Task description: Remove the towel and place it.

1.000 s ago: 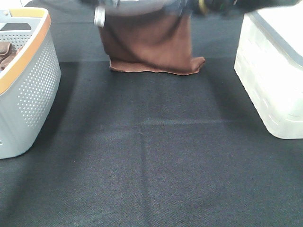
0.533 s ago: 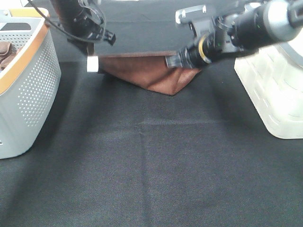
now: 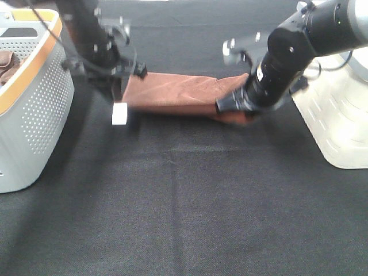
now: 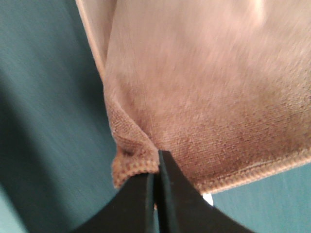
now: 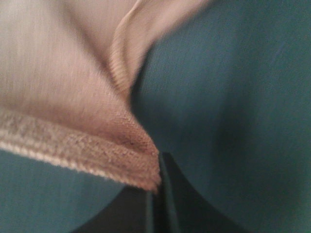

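The reddish-brown towel [image 3: 178,93] lies stretched low across the black table between my two arms, folded over on itself. A small white tag [image 3: 119,113] hangs at its left corner. My left gripper [image 3: 117,92] is shut on that left corner; the wrist view shows the hemmed towel [image 4: 194,111] pinched between the black fingertips of the left gripper [image 4: 156,162]. My right gripper [image 3: 237,110] is shut on the right corner, and the towel's hem [image 5: 73,145] is clamped at the tip of the right gripper [image 5: 158,165].
A grey perforated basket [image 3: 40,109] with an orange rim stands at the left, holding a bunched brown cloth [image 3: 6,64]. A white plastic bin [image 3: 333,115] stands at the right. Black table surface [image 3: 184,207] spreads in front.
Both arms have come down and toward the front with the towel. It hung as a curtain, then sagged to a point, and now lies low and folded along the table.
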Action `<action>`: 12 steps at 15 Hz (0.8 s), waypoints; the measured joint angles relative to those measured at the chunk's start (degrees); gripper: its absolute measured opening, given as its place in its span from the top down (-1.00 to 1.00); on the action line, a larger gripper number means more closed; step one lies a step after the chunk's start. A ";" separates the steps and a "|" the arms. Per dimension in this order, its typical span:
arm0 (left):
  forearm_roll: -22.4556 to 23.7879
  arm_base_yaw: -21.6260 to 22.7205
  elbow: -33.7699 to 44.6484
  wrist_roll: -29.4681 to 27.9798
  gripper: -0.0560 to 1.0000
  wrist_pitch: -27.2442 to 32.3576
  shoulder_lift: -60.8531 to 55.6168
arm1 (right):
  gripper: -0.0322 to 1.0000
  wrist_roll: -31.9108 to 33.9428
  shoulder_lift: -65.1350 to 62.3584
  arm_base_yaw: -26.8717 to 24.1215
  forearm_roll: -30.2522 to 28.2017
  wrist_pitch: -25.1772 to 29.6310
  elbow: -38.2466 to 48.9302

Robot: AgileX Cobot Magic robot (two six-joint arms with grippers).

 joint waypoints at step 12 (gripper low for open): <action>-1.38 -5.10 21.08 -1.49 0.85 0.00 -6.30 | 0.94 -9.74 0.00 0.00 14.84 20.45 0.00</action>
